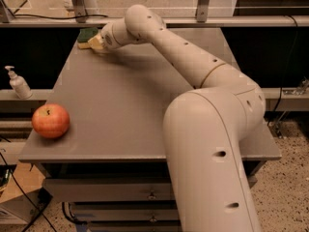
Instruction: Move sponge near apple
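Observation:
The sponge (87, 36), dark green on top with a yellow base, lies at the far left corner of the grey table (145, 105). My gripper (96, 43) reaches across the table to that corner and sits right at the sponge, at its right side. The red-orange apple (50, 121) stands near the table's front left edge, far from the sponge and gripper. My large white arm (207, 129) covers the right part of the table.
A white pump bottle (18, 82) stands on a lower ledge left of the table. Metal rails and posts (77, 4) run behind the far edge. Drawers (120, 192) sit under the tabletop.

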`<state>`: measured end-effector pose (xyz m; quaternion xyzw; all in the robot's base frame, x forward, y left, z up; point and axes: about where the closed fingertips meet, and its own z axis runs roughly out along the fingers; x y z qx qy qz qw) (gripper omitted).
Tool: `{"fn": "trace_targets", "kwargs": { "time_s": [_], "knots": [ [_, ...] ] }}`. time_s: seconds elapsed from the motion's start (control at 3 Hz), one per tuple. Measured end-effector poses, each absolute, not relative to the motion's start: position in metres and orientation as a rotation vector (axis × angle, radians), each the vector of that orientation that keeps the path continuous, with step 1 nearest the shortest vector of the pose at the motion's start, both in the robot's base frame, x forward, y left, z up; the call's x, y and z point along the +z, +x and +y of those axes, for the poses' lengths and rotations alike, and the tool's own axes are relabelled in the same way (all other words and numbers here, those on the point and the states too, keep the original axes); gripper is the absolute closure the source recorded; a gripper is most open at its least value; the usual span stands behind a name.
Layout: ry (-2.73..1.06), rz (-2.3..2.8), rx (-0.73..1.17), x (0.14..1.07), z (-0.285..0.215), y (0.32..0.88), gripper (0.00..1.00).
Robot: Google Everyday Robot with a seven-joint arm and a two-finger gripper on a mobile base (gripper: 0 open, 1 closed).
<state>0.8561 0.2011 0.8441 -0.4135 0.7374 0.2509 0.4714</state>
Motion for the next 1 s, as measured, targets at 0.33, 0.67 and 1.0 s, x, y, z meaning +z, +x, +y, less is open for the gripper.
{"fn": "trace_targets", "kwargs": {
  "time_s": [0.33, 0.67, 1.0],
  "knots": [
    [-1.007, 1.79, 0.579, 0.858, 0.194, 0.852, 1.0],
    [-1.027, 1.736, 0.595, 0.886, 0.185, 0.837, 1.0],
    [-1.087, 1.662, 0.602, 0.919, 0.17, 0.805, 1.0]
  ]
}}
